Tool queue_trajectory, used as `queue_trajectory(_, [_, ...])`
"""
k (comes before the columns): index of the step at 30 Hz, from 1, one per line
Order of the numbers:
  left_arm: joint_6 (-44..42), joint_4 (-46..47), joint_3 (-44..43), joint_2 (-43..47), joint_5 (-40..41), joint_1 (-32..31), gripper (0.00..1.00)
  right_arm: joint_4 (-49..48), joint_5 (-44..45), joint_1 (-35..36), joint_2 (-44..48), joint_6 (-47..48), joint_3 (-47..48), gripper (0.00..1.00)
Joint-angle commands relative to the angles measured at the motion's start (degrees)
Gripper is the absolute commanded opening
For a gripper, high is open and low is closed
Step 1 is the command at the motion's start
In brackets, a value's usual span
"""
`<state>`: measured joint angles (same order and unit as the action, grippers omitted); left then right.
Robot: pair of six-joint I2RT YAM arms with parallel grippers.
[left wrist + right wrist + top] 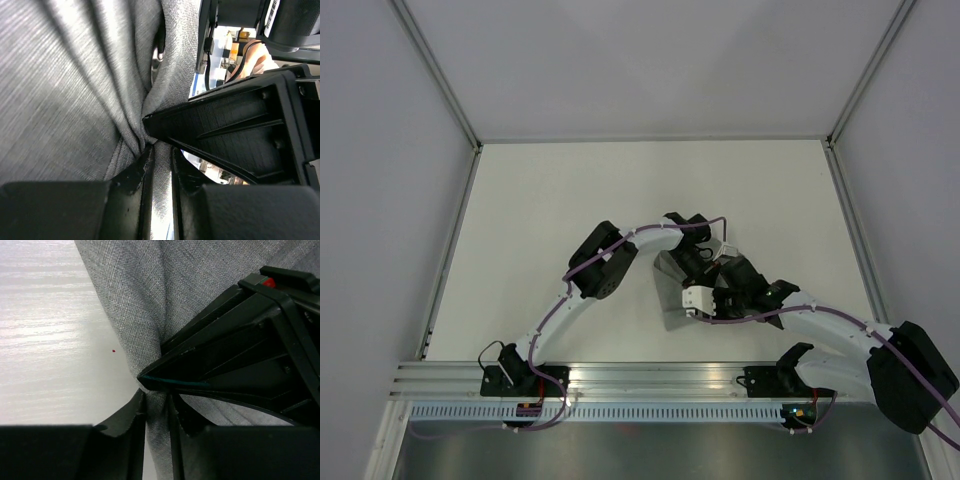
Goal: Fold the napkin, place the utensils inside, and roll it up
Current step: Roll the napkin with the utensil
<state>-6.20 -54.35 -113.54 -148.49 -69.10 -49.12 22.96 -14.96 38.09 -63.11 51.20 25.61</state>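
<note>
Napkin (670,296): mid-table, right of centre, gathered into creased bunch, one edge pulled up to pinch point between both arms. Utensils not made out; bright glint in fold in left wrist view, unidentifiable.

Left gripper (160,156): clamped on napkin fabric. Right gripper (156,400): likewise clamped on cloth, tip touching or just beside other gripper's finger.

Table (570,200): bare white surface seen around cloth.

Step judged: folding, early; no neat fold seen yet. Next move judged: left gripper opens and lets go of cloth, right one tightens on it, edge carried over and laid flat.
</note>
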Motion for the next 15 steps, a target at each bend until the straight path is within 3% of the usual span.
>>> queue_trajectory(1, [-0.3,1.2,0.7,-4.3,13.0,0.4,0.08,-5.9,0.8,0.6,-1.2,-1.5,-1.2,0.20])
queue_trajectory(6, [5.4,10.3,5.9,0.4,11.5,1.5,0.20,-7.2,1.3,0.6,-1.2,-2.2,-2.5,0.06])
queue_trajectory(11, [16.9,26.5,13.8,9.3,10.7,2.9,0.38,-6.5,0.1,0.2,-1.4,-1.9,-2.1,0.02])
queue_trajectory(15, [27.8,40.5,21.8,15.6,12.1,5.0,0.40,-4.6,-3.5,-2.3,-3.2,0.4,0.0,0.00])
